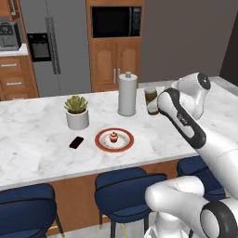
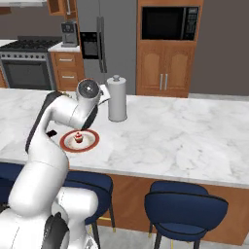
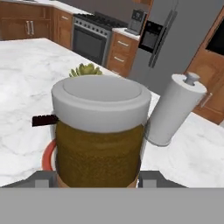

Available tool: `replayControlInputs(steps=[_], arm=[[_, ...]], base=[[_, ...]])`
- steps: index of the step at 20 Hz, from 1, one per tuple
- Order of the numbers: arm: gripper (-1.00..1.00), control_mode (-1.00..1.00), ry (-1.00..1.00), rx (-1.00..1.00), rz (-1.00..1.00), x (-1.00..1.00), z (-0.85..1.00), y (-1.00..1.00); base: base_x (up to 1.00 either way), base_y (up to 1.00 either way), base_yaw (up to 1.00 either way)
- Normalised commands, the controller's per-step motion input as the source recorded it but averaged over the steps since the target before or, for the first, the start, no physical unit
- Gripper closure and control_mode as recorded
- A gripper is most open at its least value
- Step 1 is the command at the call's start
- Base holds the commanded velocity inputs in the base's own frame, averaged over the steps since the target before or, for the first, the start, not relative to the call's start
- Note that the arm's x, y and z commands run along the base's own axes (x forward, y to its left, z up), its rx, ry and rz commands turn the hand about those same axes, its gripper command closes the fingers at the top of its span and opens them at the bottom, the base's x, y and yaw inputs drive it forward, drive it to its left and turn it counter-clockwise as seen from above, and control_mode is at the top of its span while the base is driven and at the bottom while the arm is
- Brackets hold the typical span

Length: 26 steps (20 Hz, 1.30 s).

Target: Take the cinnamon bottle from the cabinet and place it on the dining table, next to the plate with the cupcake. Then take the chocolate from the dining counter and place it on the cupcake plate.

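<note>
The cinnamon bottle (image 3: 99,144), centre of the hand view, is mottled olive-brown under a pale grey cap. The worktop (image 1: 37,139) is white marble with faint grey veins. At the centre of the left base view the plate (image 1: 114,140) has a red-orange rim and white middle (the cupcake (image 1: 113,136) on it is red-topped). The chocolate (image 1: 76,142) is black. The stools (image 1: 125,186) along the bottom are navy, and the potted plant (image 1: 76,111) is green in a white pot.
</note>
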Motion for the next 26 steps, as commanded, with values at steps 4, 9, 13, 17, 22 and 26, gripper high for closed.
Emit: replayControlInputs(steps=[4,9,13,17,22,26], arm=[[1.0,-1.0,0.09,0.0,0.3,0.97,-1.0,-0.47],[1.0,-1.0,0.1,0.02,0.23,0.99,-0.86,-0.29],[1.0,-1.0,0.19,0.1,0.11,1.0,-0.59,-0.03],[1.0,-1.0,0.16,0.1,0.16,0.88,-0.8,-0.11],[1.0,-1.0,0.1,0.08,0.14,0.58,-0.91,-0.02],[1.0,-1.0,-0.01,0.04,0.12,0.04,-0.71,0.01]], base=[[0.0,0.0,0.0],[0.0,0.0,0.0],[0.0,0.0,0.0],[0.0,0.0,0.0],[0.0,0.0,0.0],[0.0,0.0,0.0]])
